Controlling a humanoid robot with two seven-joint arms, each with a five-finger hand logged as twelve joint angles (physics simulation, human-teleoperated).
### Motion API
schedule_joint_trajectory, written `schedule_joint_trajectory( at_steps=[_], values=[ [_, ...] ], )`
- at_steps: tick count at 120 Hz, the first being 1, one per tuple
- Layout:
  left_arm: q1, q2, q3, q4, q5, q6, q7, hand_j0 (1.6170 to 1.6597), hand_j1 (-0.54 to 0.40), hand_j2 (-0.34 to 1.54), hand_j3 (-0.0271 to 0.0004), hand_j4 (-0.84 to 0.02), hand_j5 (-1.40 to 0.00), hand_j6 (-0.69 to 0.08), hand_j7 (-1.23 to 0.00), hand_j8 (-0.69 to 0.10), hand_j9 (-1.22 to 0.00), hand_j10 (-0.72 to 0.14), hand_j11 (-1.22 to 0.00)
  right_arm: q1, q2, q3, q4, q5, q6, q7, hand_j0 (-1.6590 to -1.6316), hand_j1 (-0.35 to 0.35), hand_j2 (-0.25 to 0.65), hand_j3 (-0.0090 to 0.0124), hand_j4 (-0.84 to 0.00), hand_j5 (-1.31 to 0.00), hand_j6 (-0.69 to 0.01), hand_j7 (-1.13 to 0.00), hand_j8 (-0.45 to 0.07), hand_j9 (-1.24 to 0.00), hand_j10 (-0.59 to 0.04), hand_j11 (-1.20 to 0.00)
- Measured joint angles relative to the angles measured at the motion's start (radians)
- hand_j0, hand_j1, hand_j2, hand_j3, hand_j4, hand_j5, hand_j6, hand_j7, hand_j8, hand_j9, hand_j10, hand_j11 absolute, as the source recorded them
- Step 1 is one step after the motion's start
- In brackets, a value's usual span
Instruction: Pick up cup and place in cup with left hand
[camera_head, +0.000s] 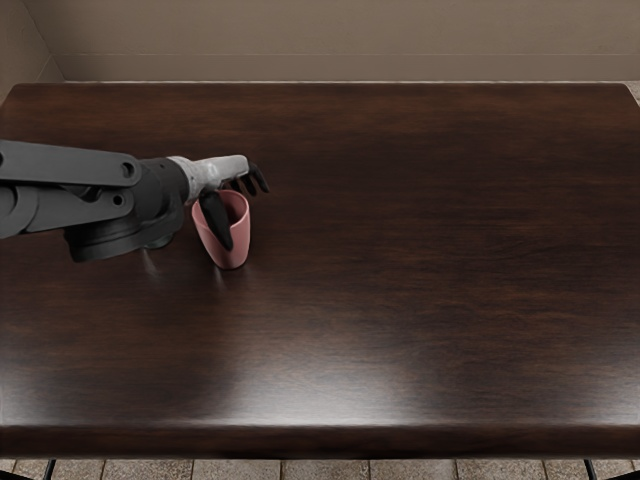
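One wooden table (430, 250), one pink cup (240, 232), one left hand (222, 173), unclenched, at its rim

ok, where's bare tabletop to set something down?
Widest patch: from the pink cup to the table's right edge. Also bare between cup and near edge. Crowded: left side, where the left arm reaches in and the robot hand overlaps the cup.

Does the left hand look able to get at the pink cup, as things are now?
Probably yes. The left hand is right at the rim of the pink cup, and no other object shows in its way; whether it touches is unclear.
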Motion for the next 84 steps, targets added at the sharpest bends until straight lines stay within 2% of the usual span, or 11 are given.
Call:
schedule_joint_trajectory(
  at_steps=[8, 13, 31, 39, 45, 55, 62, 71, 84],
  values=[
    [-0.005, -0.001, 0.0, -0.005, 0.0, -0.002, 0.0, 1.658, -0.122, 0.1, 0.0, -0.372, -0.49, -0.373, -0.49, -0.373, -0.49, -0.373, -0.49, 0.0, 0.0, 0.0, 0.0, 0.0, 0.0, 0.0, -1.6581, -0.335, -0.002, 0.0, -0.011, -0.01, -0.011, -0.01, -0.011, -0.01, -0.011, -0.01],
    [-0.007, -0.003, 0.0, -0.008, 0.001, -0.002, 0.004, 1.6577, -0.134, 0.09, 0.0, -0.398, -0.52, -0.399, -0.52, -0.396, -0.51, -0.364, -0.52, 0.0, 0.0, 0.0, 0.0, 0.0, 0.0, 0.0, -1.6581, -0.335, -0.002, 0.0, -0.011, -0.01, -0.011, -0.01, -0.011, -0.01, -0.011, -0.01],
    [-0.019, 0.001, -0.003, -0.025, -0.001, -0.005, 0.011, 1.6559, -0.12, 0.07, 0.0, -0.458, -0.6, -0.459, -0.6, -0.363, -0.6, -0.332, -0.6, 0.0, 0.0, 0.0, 0.0, 0.0, 0.0, 0.0, -1.6581, -0.335, -0.002, 0.0, -0.011, -0.01, -0.011, -0.01, -0.011, -0.01, -0.011, -0.01],
    [-0.054, 0.004, -0.008, -0.04, -0.003, -0.01, 0.012, 1.6553, -0.101, 0.05, 0.0, -0.466, -0.63, -0.467, -0.63, -0.368, -0.62, -0.337, -0.62, 0.0, 0.0, 0.0, 0.0, 0.0, 0.0, 0.0, -1.6581, -0.335, -0.002, 0.0, -0.011, -0.01, -0.011, -0.01, -0.011, -0.01, -0.011, -0.01],
    [-0.085, 0.016, -0.012, -0.052, -0.004, -0.02, 0.012, 1.6553, -0.121, 0.06, 0.0, -0.469, -0.64, -0.469, -0.64, -0.355, -0.63, -0.328, -0.63, 0.0, 0.0, 0.0, 0.0, 0.0, 0.0, 0.0, -1.6581, -0.335, -0.002, 0.0, -0.011, -0.01, -0.011, -0.01, -0.011, -0.01, -0.011, -0.01],
    [-0.139, 0.068, -0.031, -0.066, -0.007, -0.064, 0.012, 1.6552, -0.117, 0.07, 0.0, -0.477, -0.65, -0.477, -0.65, -0.35, -0.65, -0.317, -0.64, 0.0, 0.0, 0.0, 0.0, 0.0, 0.0, 0.0, -1.6581, -0.335, -0.002, 0.0, -0.011, -0.01, -0.011, -0.01, -0.011, -0.01, -0.011, -0.01],
    [-0.172, 0.086, -0.05, -0.071, -0.009, -0.105, 0.013, 1.6554, -0.123, 0.09, 0.0, -0.483, -0.65, -0.484, -0.65, -0.355, -0.65, -0.339, -0.65, 0.0, 0.0, 0.0, 0.0, 0.0, 0.0, 0.0, -1.6581, -0.335, -0.002, 0.0, -0.011, -0.01, -0.011, -0.01, -0.011, -0.01, -0.011, -0.01],
    [-0.187, 0.111, -0.076, -0.075, -0.014, -0.161, 0.016, 1.6551, -0.112, 0.06, 0.0, -0.485, -0.66, -0.486, -0.66, -0.361, -0.65, -0.331, -0.65, 0.0, 0.0, 0.0, 0.0, 0.0, 0.0, 0.0, -1.6581, -0.335, -0.002, 0.0, -0.011, -0.01, -0.011, -0.01, -0.011, -0.01, -0.011, -0.01],
    [-0.218, 0.14, -0.11, -0.077, -0.02, -0.234, 0.037, 1.6549, -0.106, 0.07, 0.0, -0.494, -0.66, -0.494, -0.66, -0.375, -0.66, -0.347, -0.66, 0.0, 0.0, 0.0, 0.0, 0.0, 0.0, 0.0, -1.6581, -0.335, -0.002, 0.0, -0.011, -0.01, -0.011, -0.01, -0.011, -0.01, -0.011, -0.01]
  ],
)
